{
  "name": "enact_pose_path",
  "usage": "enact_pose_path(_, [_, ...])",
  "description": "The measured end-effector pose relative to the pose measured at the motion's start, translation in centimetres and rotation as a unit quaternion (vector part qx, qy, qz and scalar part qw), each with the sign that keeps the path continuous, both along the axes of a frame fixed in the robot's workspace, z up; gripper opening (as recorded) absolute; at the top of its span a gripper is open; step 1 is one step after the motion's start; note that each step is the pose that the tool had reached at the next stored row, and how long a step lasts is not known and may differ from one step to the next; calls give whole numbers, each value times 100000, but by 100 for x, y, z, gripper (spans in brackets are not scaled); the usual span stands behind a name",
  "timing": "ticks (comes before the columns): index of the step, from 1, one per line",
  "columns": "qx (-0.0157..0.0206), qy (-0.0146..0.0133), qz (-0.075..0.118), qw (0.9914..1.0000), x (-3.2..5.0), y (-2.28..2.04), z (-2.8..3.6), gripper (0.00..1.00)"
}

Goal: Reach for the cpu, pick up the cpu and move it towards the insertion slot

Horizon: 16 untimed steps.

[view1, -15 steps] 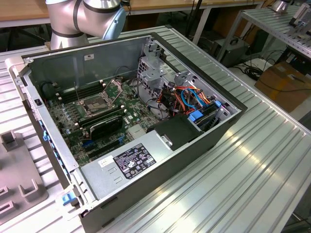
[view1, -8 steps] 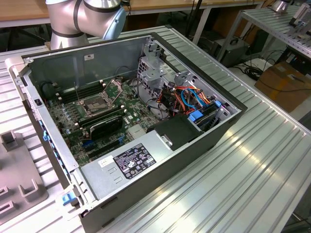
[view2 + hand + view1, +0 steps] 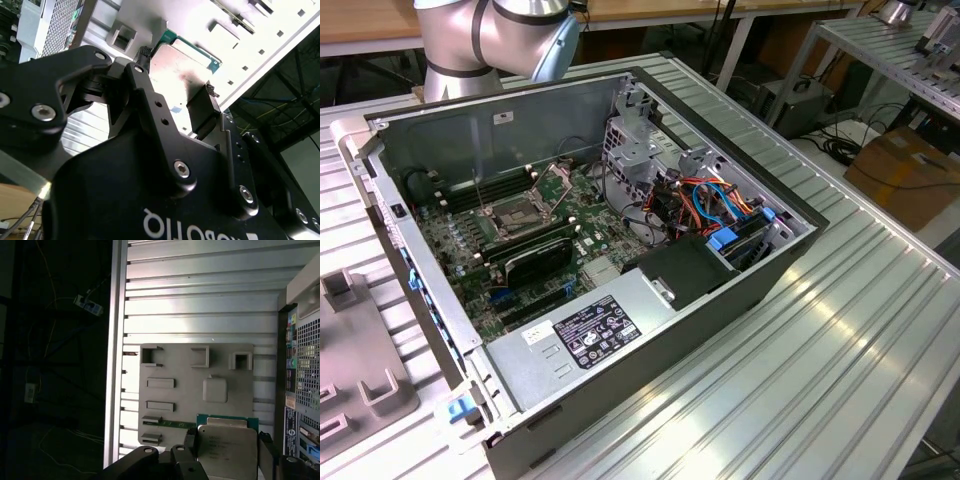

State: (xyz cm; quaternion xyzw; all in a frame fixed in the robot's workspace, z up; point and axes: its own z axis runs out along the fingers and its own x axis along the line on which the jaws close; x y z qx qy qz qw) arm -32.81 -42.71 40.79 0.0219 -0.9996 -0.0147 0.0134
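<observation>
My gripper [image 3: 227, 439] is clamped on the cpu [image 3: 227, 452], a finger on each of two opposite edges, over the grey holder tray [image 3: 170, 407], and the insertion slot [image 3: 525, 212] sits inside the open computer case [image 3: 740, 290], just beside that tray toward the exterior view's right.

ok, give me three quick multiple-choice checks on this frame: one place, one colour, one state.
1. Where is the cpu?
A) seated in the insertion slot
B) held in the gripper, over the grey fixture plate
C) in a person's hand
2. Colour of the cpu's board edge?
A) red
B) green
C) yellow
3. The insertion slot's hinged plate is:
A) swung open
B) shut flat
C) missing
1 B: it is gripped in both wrist views.
2 B: a green rim shows round its metal lid.
3 A: the plate stands raised in the exterior view.
</observation>
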Motion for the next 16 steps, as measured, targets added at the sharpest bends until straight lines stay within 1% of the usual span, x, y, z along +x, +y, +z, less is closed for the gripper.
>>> enact_pose_path(16, [2,0,-2,100000,163,0,0,55])
